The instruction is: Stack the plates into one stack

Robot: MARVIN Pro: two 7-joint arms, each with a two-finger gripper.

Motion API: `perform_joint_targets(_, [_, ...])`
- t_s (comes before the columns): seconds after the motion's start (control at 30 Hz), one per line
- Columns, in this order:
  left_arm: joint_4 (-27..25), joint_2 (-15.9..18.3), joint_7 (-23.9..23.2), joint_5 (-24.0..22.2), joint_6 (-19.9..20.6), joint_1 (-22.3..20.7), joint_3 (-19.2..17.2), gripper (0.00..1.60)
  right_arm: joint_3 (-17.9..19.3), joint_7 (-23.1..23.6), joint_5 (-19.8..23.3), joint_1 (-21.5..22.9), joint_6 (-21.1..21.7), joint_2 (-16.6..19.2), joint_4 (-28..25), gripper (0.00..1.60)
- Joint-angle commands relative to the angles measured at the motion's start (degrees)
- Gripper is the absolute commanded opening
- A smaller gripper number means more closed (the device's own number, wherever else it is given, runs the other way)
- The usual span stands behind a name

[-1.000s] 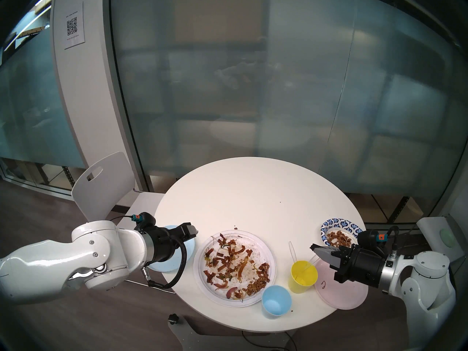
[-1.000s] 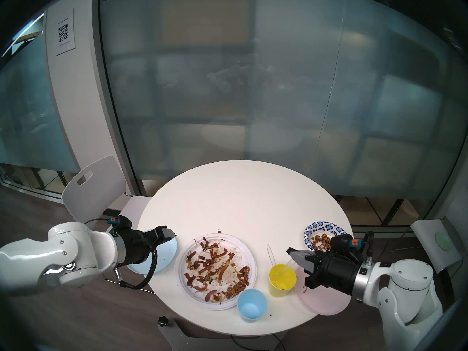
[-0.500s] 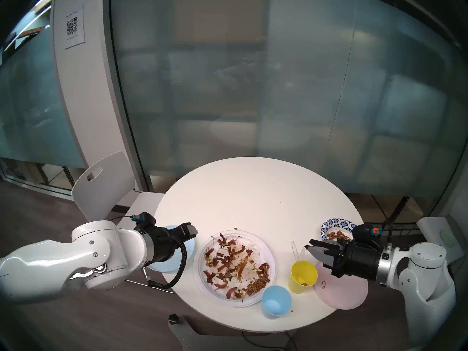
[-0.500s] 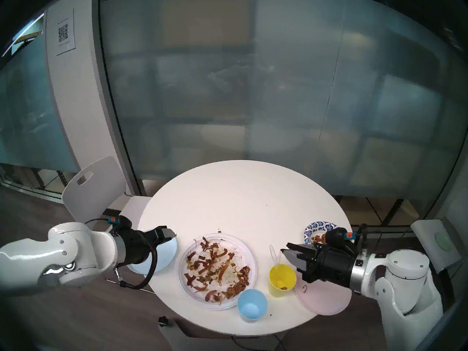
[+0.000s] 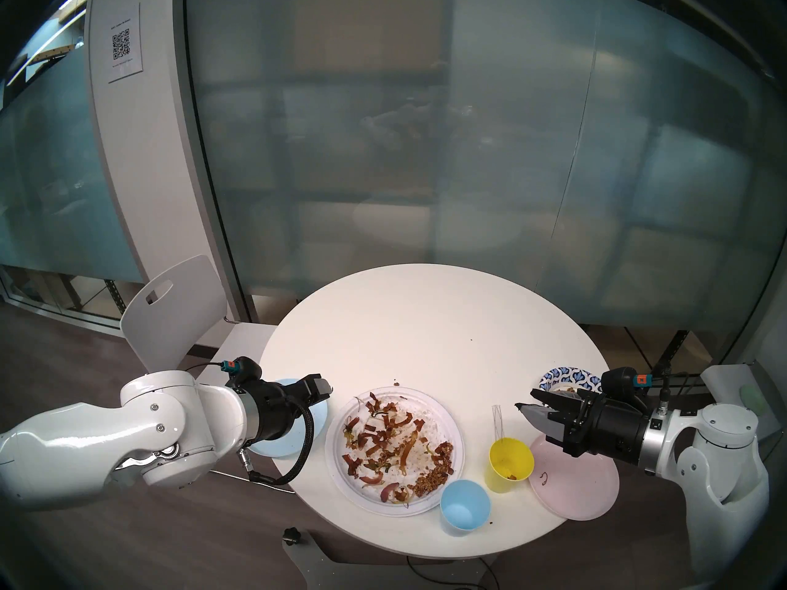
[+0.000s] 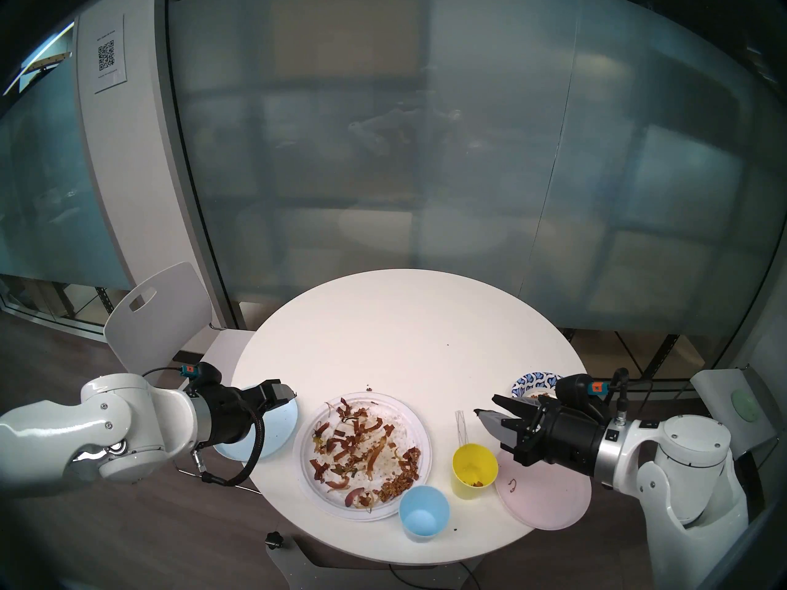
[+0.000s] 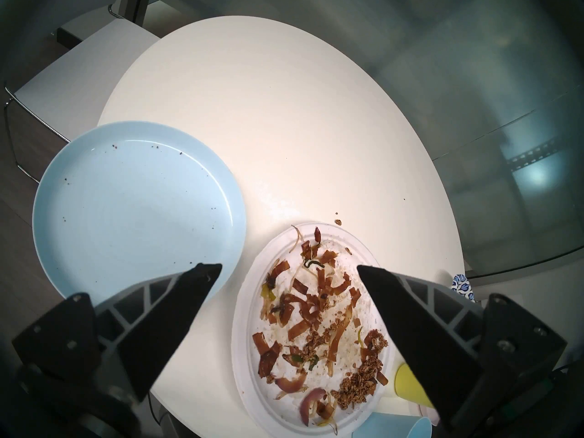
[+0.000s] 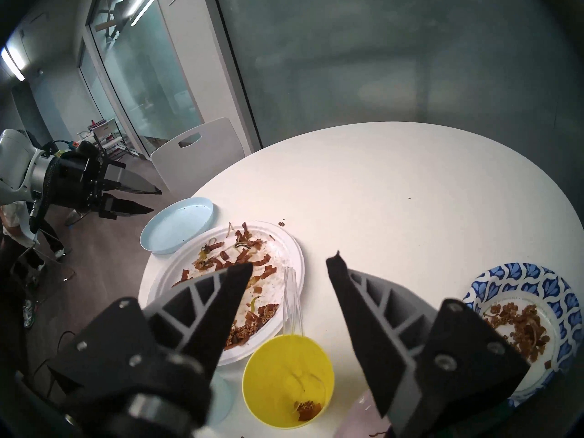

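— Left wrist view: which plate is nearest the left end effector (image 7: pixel 289 270)?
— Light blue plate (image 7: pixel 126 203), directly beneath it on the desk (image 7: pixel 284 111); both end effectors are spread open, nothing is held.

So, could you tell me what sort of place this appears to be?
Probably an office meeting or break room: frosted glass partition walls, a round white table with a white chair, and a posted QR-code sign.

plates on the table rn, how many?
4, none stacked, none seemingly hidden. Light blue plate at the table's left edge, large white plate with scraps centre-front, pale pink plate front right, blue-white patterned paper plate behind it, partly covered by the right tool.
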Motion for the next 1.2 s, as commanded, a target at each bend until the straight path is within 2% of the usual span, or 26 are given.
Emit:
perform_joint_targets(0.0, [-0.37, -0.05, -0.27, 0.13, -0.08, -0.39, -0.35, 1.6, 1.66, 0.74, -0.51, -5.8, -0.43, -2.02, -2.83, 0.92])
perform_joint_targets(0.07, [-0.37, -0.04, -0.28, 0.12, -0.09, -0.42, -0.32, 1.6, 1.64, 0.75, -0.97, -7.19, -1.03, -2.75, -2.95, 0.79])
perform_joint_targets(0.3, [-0.37, 0.02, -0.31, 0.09, -0.15, -0.51, -0.2, 1.6, -0.45, 0.17, -2.86, -9.08, -2.66, -4.2, -2.19, 0.78])
perform_joint_targets(0.67, [-0.38, 0.12, -0.38, 0.04, -0.24, -0.66, -0.03, 1.6, -3.72, -0.65, -5.61, -8.29, -3.59, -4.08, 1.1, 0.78])
perform_joint_targets(1.13, [-0.38, 0.24, -0.43, -0.02, -0.34, -0.86, 0.21, 1.6, -2.22, -0.25, -5.14, -6.81, -3.18, -4.08, 2.93, 0.8])
perform_joint_targets(1.17, [-0.38, 0.24, -0.44, -0.02, -0.35, -0.87, 0.22, 1.6, -2.22, -0.19, -5.14, -6.73, -3.18, -4.06, 3.1, 0.83])
